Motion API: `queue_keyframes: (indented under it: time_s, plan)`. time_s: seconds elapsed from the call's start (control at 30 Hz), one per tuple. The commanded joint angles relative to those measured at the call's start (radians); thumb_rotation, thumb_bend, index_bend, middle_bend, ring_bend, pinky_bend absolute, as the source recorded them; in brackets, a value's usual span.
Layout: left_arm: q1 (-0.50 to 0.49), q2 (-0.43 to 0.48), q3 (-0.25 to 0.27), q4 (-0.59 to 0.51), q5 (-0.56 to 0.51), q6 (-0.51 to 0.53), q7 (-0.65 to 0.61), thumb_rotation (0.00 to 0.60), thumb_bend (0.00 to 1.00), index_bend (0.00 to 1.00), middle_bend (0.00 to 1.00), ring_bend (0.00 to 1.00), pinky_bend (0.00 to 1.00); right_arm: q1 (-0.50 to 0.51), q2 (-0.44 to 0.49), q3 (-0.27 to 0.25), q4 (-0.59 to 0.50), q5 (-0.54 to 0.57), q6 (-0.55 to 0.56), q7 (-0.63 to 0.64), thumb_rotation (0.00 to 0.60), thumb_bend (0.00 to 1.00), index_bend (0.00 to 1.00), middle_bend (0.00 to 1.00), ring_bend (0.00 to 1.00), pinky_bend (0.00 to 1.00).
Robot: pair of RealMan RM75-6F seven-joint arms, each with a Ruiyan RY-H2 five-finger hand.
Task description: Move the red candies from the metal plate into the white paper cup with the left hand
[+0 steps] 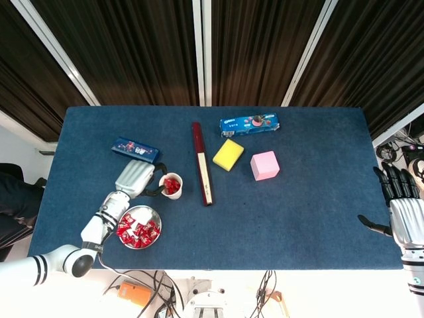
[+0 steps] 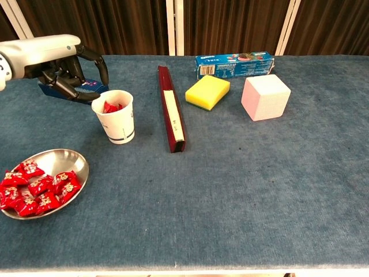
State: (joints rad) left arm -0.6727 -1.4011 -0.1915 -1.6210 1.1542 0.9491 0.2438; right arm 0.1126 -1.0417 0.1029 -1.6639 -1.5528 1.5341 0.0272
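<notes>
Left hand [image 2: 72, 72] is hanging at the left rim of the white paper cup [image 2: 115, 117], fingers curled but apart, nothing visibly pinched in either view, so I read it as empty. Red wrappers show inside the cup, lying below the rim

Remaining red candies [image 2: 36, 187] sit in the metal plate [image 2: 72, 161] near the front-left corner of the table [image 2: 259, 190], bunched on the plate's left and front side; the part nearest the cup is bare metal

Key relation for the next move: the plate lies toward the front edge and slightly left of the left hand, with the cup just behind-right of the plate, near but not touching in the head view. My guess is the next step is a short pull back toward the front edge and down onto the pile. The candies are loosely heaped with no common long axis, so no wrist alignment is needed, just take whichever is on top

Right hand [image 1: 401, 209] is off the far right edge, fingers spread, holding nothing, well apart from everything. Left is clearly the nearer hand, as the task requires

Risk: the cup is light and the fingers are right at its rim, so a sideways exit could tip it toward the dark red box [image 2: 170, 109]
</notes>
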Motion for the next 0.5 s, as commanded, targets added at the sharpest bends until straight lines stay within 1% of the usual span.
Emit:
queue_keyframes:
  time_s: [0.03, 0.17, 0.27, 0.37, 0.5]
  plan:
    - [0.027, 0.029, 0.021, -0.034, 0.014, 0.038, 0.006, 0.555, 0.25, 0.38, 0.97, 0.86, 0.75, 0.002, 0.000, 0.000, -0.005, -0.003, 0.000, -0.003, 0.600, 0.16, 0.00, 0.06, 0.00, 0.01]
    - [0.086, 0.068, 0.056, -0.078, 0.067, 0.118, -0.023, 0.553, 0.24, 0.38, 0.97, 0.86, 0.74, 0.003, 0.003, 0.001, -0.011, -0.009, 0.004, -0.008, 0.600, 0.16, 0.00, 0.06, 0.00, 0.01]
    - [0.137, 0.087, 0.097, -0.092, 0.111, 0.175, -0.044, 0.550, 0.25, 0.38, 0.97, 0.86, 0.74, 0.004, 0.004, 0.004, -0.014, -0.011, 0.007, -0.011, 0.600, 0.16, 0.00, 0.06, 0.00, 0.01]
    - [0.182, 0.092, 0.143, -0.086, 0.148, 0.215, -0.052, 0.551, 0.25, 0.40, 0.97, 0.86, 0.74, 0.008, 0.005, 0.004, -0.017, -0.014, 0.003, -0.015, 0.600, 0.16, 0.00, 0.06, 0.00, 0.01]
    - [0.218, 0.085, 0.205, -0.054, 0.197, 0.230, -0.034, 0.552, 0.25, 0.41, 0.97, 0.86, 0.74, 0.011, 0.005, 0.004, -0.020, -0.014, -0.001, -0.019, 0.600, 0.16, 0.00, 0.06, 0.00, 0.01]
